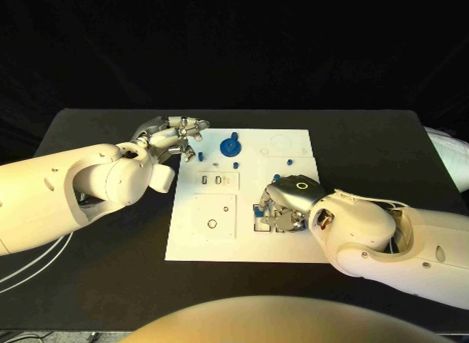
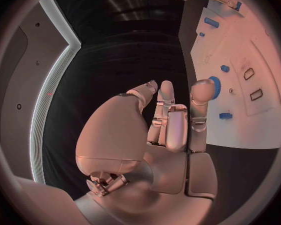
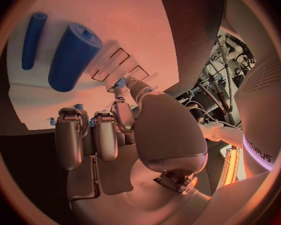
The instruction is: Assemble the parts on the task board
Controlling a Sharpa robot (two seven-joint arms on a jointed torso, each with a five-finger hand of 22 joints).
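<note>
The only lettering, on the right arm's (image 3: 256,110) white shell, reads "sharpa", upside down.

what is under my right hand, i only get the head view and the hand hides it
observer: in the right wrist view a thick blue cylinder lies on the white task board just past the right hand.
operator: anything beside it
observer: a thinner blue rod, lying alongside but apart.
operator: left hand holding anything
observer: no, its wrist view shows the left hand with fingers partly bent and nothing in them.
</note>
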